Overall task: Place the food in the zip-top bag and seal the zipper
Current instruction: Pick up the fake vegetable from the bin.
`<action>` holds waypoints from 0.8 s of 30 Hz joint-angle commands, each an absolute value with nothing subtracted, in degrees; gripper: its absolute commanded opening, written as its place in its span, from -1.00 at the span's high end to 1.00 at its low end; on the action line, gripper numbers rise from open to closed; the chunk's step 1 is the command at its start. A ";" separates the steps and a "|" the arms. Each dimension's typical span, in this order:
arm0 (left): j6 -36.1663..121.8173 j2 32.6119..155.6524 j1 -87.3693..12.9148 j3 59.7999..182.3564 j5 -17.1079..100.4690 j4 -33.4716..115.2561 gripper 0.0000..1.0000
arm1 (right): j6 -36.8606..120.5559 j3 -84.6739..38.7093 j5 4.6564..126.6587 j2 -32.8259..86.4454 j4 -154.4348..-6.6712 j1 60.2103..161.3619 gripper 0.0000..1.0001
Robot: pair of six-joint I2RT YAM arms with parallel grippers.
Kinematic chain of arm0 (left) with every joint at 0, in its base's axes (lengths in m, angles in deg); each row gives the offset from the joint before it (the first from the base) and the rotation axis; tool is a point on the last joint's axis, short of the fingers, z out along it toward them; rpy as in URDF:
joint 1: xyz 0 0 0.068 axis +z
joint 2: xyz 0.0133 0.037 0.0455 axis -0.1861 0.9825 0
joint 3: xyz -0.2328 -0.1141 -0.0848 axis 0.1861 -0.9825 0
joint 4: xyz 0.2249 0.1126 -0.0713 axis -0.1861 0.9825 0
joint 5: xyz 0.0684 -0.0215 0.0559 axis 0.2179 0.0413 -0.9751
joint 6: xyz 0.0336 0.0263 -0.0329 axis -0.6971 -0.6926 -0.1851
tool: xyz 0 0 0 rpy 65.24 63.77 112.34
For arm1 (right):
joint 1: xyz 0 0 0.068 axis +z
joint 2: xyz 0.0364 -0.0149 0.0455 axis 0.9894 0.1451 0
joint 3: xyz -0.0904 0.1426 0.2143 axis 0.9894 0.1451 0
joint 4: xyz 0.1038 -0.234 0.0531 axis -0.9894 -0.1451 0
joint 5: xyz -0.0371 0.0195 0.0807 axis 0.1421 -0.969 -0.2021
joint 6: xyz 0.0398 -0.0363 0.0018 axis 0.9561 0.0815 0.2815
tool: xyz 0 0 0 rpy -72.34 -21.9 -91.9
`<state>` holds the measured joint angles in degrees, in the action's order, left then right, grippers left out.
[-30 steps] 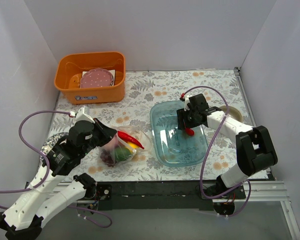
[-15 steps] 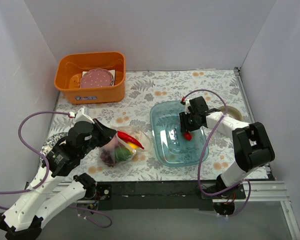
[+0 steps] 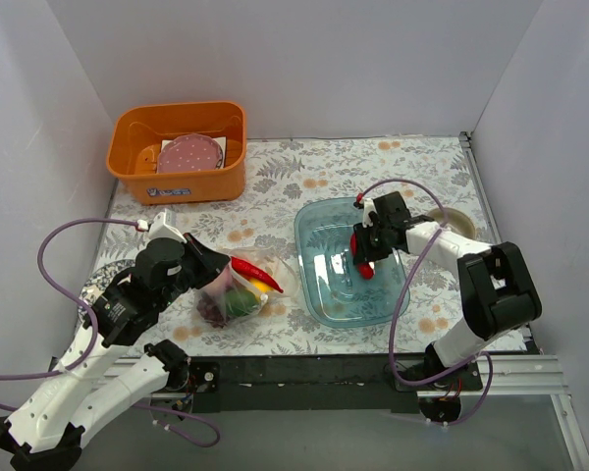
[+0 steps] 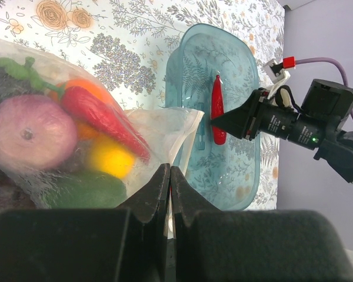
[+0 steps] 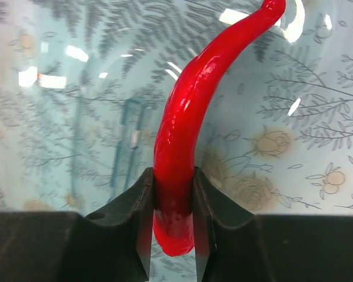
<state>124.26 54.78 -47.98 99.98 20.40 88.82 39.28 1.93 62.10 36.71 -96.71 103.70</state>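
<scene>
The clear zip-top bag lies left of the tray and holds food: a red chili, an orange, a lemon, a green fruit and a purple piece. My left gripper is shut on the film at the bag's mouth, and the mouth gapes toward the tray. I cannot make out the zipper strip. A second long red chili lies in the blue tray. My right gripper is shut on its thick end, low inside the tray. The same chili shows in the left wrist view.
An orange bin with a pink dotted plate stands at the back left. A floral cloth covers the table. White walls close in on three sides. A round tan disc lies right of the tray.
My right gripper has dropped lower into the tray and closed its jaws around the chili. The left gripper and the bag have stayed in place.
</scene>
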 commanded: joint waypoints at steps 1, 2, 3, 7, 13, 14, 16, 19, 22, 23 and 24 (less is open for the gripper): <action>124.32 54.59 -48.08 99.97 20.32 87.47 0.97 | 39.78 1.59 56.69 30.12 -96.57 103.72 0.63; 124.23 54.67 -48.08 99.97 20.32 87.47 0.97 | 39.95 1.33 55.30 29.32 -96.66 103.72 0.63; 124.23 54.85 -48.08 99.97 20.41 87.47 0.98 | 40.13 1.06 54.41 28.62 -96.83 103.72 0.63; 124.23 54.85 -48.08 99.89 20.59 87.20 0.97 | 40.48 0.27 48.09 25.02 -98.41 103.63 0.64; 124.32 55.29 -48.17 99.53 21.38 86.33 0.98 | 38.29 -0.26 28.41 23.69 -102.01 104.68 0.64; 124.32 55.55 -48.08 99.53 21.47 86.15 0.97 | 37.15 -0.08 24.65 23.43 -103.24 105.12 0.65; 124.15 56.08 -48.17 99.62 21.73 85.89 0.98 | 36.18 0.27 21.81 22.12 -104.04 106.79 0.64; 123.88 56.60 -48.17 99.62 21.99 85.36 0.98 | 35.38 0.80 17.15 20.44 -104.22 108.99 0.64; 123.62 57.04 -48.17 99.62 22.34 85.01 0.98 | 35.21 0.10 14.33 19.74 -104.57 111.19 0.64; 123.53 57.13 -48.17 99.53 22.52 85.01 0.98 | 35.21 -0.25 13.28 19.65 -104.65 111.89 0.64; 123.53 57.22 -48.08 99.62 22.61 84.92 0.98 | 35.12 -0.87 13.10 19.56 -104.57 113.11 0.64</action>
<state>124.11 57.16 -47.98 99.89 21.91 87.03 36.60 1.65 20.46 21.17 -103.68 110.52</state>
